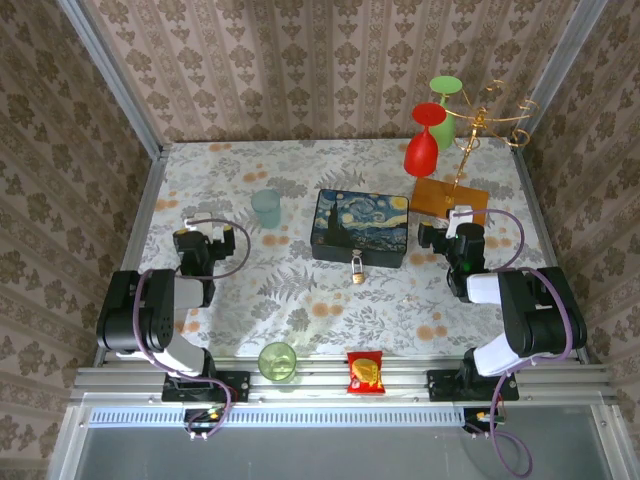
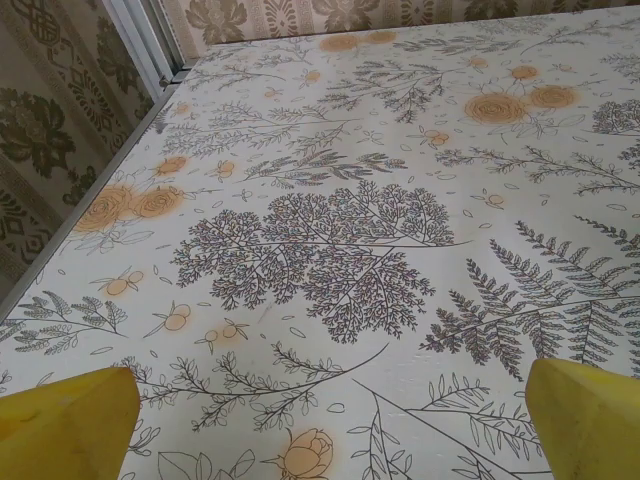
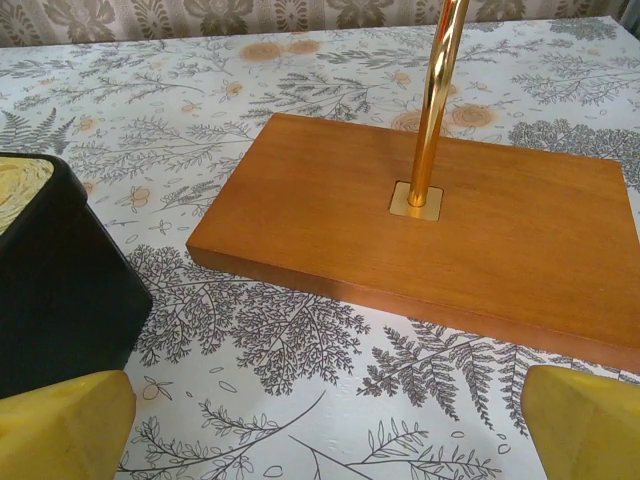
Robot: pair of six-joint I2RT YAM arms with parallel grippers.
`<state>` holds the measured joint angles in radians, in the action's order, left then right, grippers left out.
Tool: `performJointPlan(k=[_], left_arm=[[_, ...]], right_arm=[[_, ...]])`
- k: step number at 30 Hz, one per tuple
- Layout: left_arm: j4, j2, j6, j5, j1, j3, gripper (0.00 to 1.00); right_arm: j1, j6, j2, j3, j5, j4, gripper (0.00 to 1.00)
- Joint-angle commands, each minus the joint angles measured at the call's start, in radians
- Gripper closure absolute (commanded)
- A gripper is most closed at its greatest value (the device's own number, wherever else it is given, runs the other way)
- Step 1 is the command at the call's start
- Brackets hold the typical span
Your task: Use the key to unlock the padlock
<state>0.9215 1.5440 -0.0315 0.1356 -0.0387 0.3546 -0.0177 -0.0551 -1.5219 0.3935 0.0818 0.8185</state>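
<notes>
A tiny brass padlock (image 1: pixel 356 267) with a thin silvery shackle lies on the tablecloth against the front side of the Starry Night box (image 1: pixel 360 226). I cannot pick out the key. My left gripper (image 1: pixel 212 232) rests over bare cloth left of the box. In the left wrist view the left gripper (image 2: pixel 330 435) is open, yellow fingertips (image 2: pixel 65 425) far apart with nothing between them. My right gripper (image 1: pixel 447 228) sits right of the box. It is open (image 3: pixel 330 435) too, fingertips (image 3: pixel 60 425) wide apart over the cloth, with the box's black corner (image 3: pixel 60 280) at left.
A wooden base (image 3: pixel 420 220) with a gold pole (image 3: pixel 437 100) stands just ahead of the right gripper; red (image 1: pixel 422 150) and green (image 1: pixel 445 90) glasses hang on it. A teal cup (image 1: pixel 266 208), a green cup (image 1: pixel 277 361) and a red-yellow snack packet (image 1: pixel 365 372) stand around.
</notes>
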Motion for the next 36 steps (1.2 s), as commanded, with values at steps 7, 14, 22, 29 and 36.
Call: performJointPlan(k=[7,14,22,29,36], left_arm=[[0.028,0.014,-0.021,0.011,-0.002,0.023,0.00],[0.026,0.013,-0.015,0.009,0.001,0.023,0.00],[0.028,0.014,-0.011,-0.002,0.007,0.022,0.00],[0.028,0.014,-0.011,-0.001,0.007,0.023,0.00],[0.027,0.014,-0.011,-0.001,0.007,0.023,0.00]], right_arm=[[-0.004,0.011,-0.007,0.010,0.029,0.039,0.00],[-0.004,0.011,-0.008,0.011,0.029,0.039,0.00],[-0.004,0.010,-0.009,0.013,0.029,0.037,0.00],[-0.004,0.011,-0.009,0.013,0.029,0.036,0.00],[-0.004,0.011,-0.008,0.013,0.029,0.036,0.00]])
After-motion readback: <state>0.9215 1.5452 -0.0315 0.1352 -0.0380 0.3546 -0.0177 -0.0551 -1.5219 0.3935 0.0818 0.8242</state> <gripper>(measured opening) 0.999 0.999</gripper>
